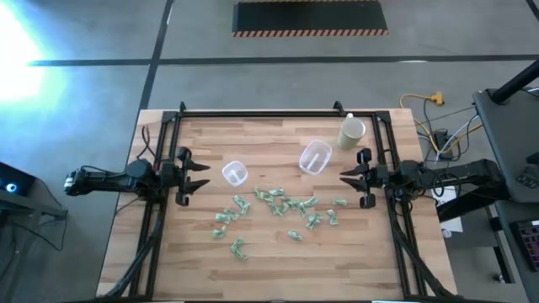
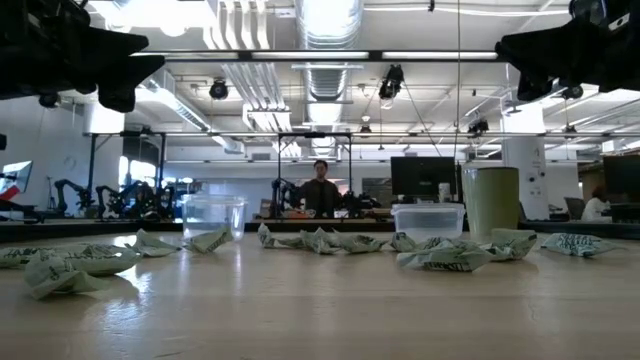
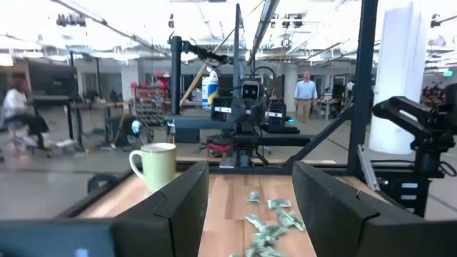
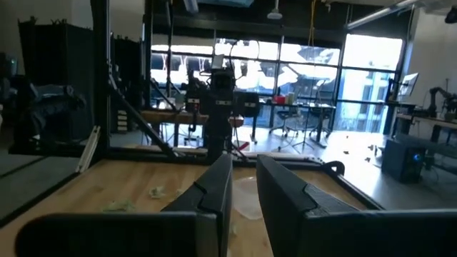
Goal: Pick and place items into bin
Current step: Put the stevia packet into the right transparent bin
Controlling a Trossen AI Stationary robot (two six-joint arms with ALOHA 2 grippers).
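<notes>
The small green-and-white wrapped items (image 1: 278,204) lie scattered across the middle of the wooden table (image 1: 168,261), most in a loose band near the centre and a few strays nearer the front edge. From table height the wrappers (image 2: 440,257) show dark markings, but no word or brand on them can be read.

Two clear plastic tubs stand just behind the scatter: a smaller one (image 1: 235,173) toward the left arm and a larger one (image 1: 315,156) toward the right arm. Neither tub shows a label. A tall cream-coloured cup (image 1: 351,131) stands at the back right of the table, beside the larger tub, and its side is plain with no print visible.

The left gripper (image 1: 200,176) hangs above the left edge of the table, pointing inward, its jaws partly open and holding nothing. The right gripper (image 1: 344,181) hangs above the right edge, facing the left one, with its jaws drawn close together so that only a narrow gap shows between them in the right wrist view; nothing sits in that gap. Both grippers are well apart from the items.

A person (image 2: 320,190) stands far back in the room beyond the table.
</notes>
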